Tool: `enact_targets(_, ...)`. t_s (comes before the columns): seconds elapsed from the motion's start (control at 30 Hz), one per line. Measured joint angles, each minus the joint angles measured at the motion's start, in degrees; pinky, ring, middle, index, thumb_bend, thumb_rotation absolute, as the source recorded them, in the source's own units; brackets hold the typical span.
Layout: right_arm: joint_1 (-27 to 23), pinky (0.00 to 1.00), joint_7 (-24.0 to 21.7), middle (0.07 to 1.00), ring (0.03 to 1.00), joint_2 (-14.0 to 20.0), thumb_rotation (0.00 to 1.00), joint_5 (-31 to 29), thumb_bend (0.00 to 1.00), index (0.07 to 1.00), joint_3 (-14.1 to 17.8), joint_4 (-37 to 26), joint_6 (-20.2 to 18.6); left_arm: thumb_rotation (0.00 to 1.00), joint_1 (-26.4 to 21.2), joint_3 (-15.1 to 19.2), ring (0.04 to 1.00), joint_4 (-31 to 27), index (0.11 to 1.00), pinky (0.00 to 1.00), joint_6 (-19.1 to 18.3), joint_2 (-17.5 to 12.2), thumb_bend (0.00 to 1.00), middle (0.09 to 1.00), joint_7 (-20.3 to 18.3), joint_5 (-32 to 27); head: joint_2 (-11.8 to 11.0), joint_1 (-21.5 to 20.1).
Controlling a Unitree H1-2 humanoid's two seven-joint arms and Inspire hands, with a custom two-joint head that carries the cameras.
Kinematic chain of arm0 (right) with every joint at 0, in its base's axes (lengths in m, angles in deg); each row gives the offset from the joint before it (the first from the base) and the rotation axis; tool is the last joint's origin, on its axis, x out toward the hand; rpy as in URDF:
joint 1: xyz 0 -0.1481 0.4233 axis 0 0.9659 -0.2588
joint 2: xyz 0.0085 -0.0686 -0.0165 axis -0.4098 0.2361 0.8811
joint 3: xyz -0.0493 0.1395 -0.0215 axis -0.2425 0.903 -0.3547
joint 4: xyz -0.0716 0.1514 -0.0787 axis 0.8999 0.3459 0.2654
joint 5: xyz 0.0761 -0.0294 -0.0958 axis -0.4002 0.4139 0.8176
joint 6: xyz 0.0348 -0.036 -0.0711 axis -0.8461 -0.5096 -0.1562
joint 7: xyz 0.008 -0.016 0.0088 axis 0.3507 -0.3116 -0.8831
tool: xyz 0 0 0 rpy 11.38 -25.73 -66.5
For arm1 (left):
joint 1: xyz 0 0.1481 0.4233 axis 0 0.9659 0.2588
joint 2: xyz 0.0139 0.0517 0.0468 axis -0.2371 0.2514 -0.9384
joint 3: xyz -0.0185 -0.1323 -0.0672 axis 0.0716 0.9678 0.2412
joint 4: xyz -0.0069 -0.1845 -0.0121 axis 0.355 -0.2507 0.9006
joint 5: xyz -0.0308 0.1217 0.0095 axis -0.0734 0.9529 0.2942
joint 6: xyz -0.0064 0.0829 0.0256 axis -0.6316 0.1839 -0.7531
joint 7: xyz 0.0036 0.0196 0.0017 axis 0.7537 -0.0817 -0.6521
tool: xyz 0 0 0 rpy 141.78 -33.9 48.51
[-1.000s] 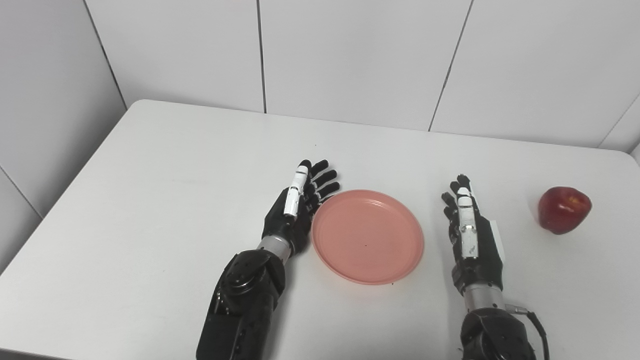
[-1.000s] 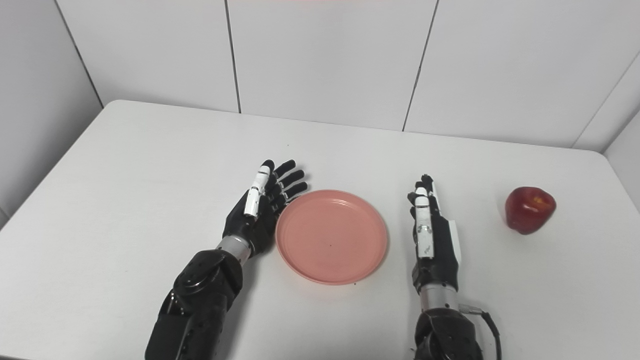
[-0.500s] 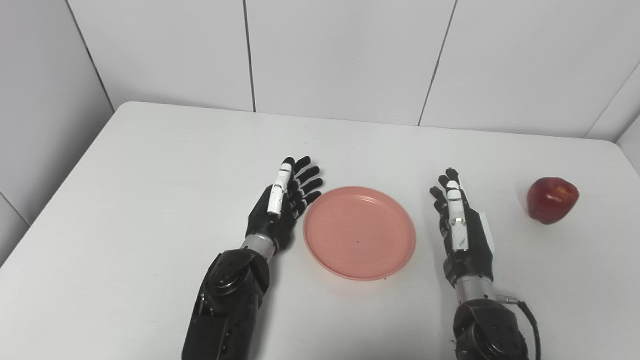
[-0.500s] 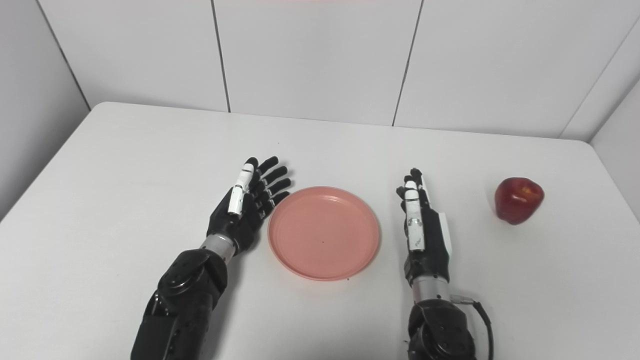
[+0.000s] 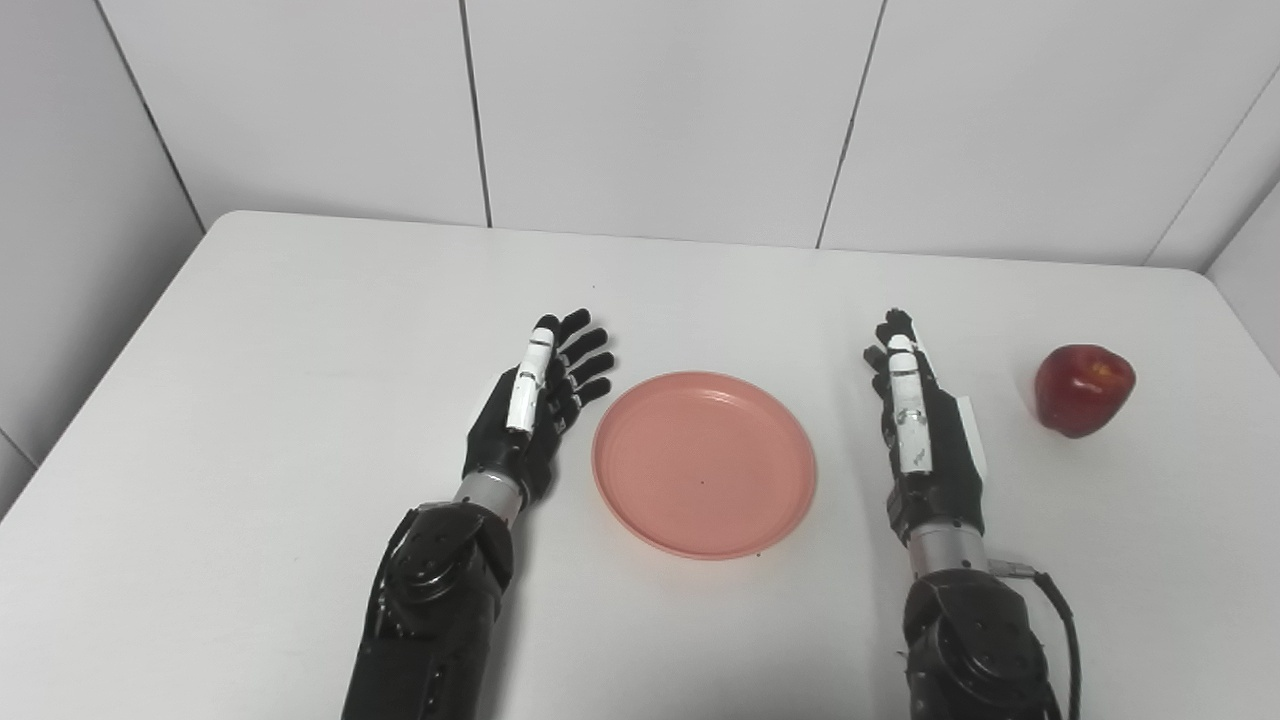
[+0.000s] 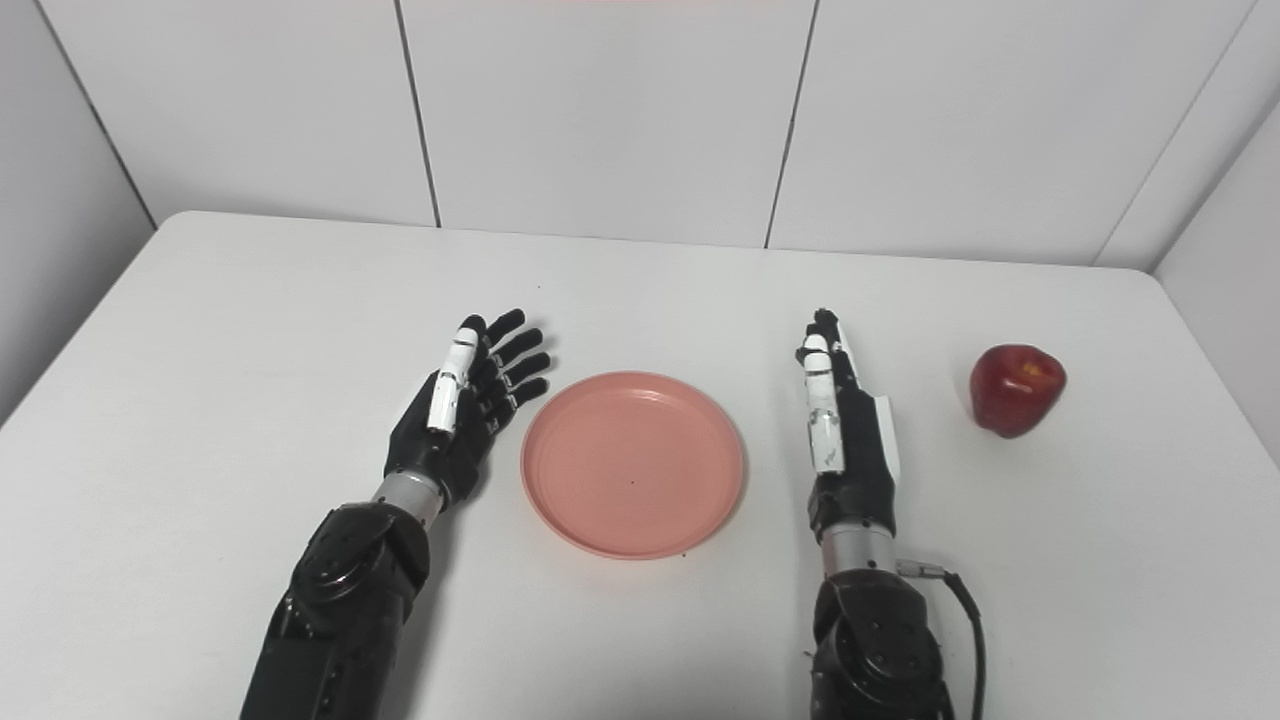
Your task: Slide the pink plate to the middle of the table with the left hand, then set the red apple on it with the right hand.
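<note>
Between open hands, unmarked pink plate (image 5: 703, 463)

My view is bright and evenly lit from overhead, sharp throughout with no blur or glare, and only soft faint shadows fall on the white worktop (image 5: 300, 330) beside my left robot hand (image 5: 530, 420) and under the red apple (image 5: 1084, 389).

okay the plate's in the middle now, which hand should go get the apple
The right hand. It is open, and the red apple sits on the table just beyond it on that side. The left hand lies on the far side of the pink plate.
</note>
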Motion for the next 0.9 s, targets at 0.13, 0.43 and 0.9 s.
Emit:
enact_targets(0.13,-0.71,0.92,0.0,0.923,0.905,1.96,1.0,2.22,0.32,0.918,0.13,-2.17,-0.35,1.0,0.06,0.26,0.847,0.47,0.852,0.84,1.03,-0.31,0.39,0.866,-0.32,0.8,-0.26,-2.46)
enact_targets(0.43,-3.94,0.83,0.13,0.888,0.884,4.55,0.88,9.02,0.4,0.875,-0.29,-5.77,-1.71,1.0,1.0,1.81,0.854,0.27,0.857,0.85,2.66,-0.94,0.4,0.868,-1.88,0.61,-1.32,-7.89)
enact_targets(0.9,-6.03,0.78,0.04,0.86,0.846,8.99,0.35,22.31,0.81,0.886,-0.46,-10.31,-5.44,1.0,1.79,4.38,0.852,1.1,0.857,0.86,5.06,-2.86,0.4,0.869,-5.3,-2.0,-2.37,-13.1)
